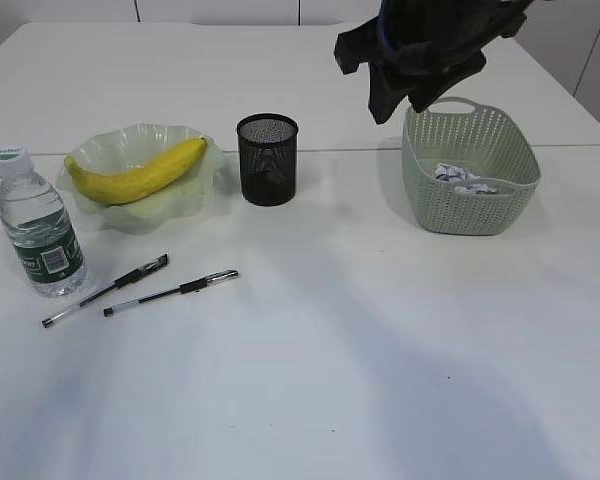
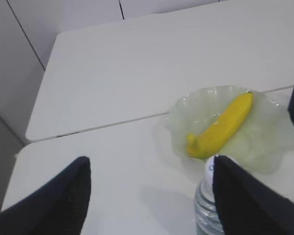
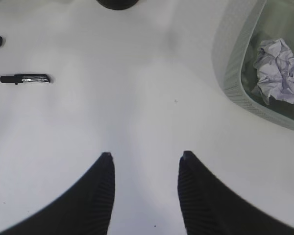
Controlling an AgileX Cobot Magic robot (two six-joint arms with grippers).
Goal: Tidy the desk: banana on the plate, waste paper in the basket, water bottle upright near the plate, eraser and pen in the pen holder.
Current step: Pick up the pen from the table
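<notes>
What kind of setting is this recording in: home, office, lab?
Probably a staged lab or office desk: a plain white tabletop against another white tabletop, with only a few tidy-up props such as two pens and a mesh pen holder.

- Banana [image 1: 140, 177]: yellow, curved, lying across the pale green wavy plate [image 1: 185, 199] toward the desk's [image 1: 330, 380] left edge.
- Bottle [image 1: 38, 225]: clear, green label, upright just left of the plate.
- Crumpled paper [image 1: 460, 178]: inside the sage basket [image 1: 468, 205], right side.
- Two pens [image 1: 140, 288]: flat on the desk, near the bottle.
- Black mesh holder [image 1: 268, 160]: upright beside the plate.
</notes>
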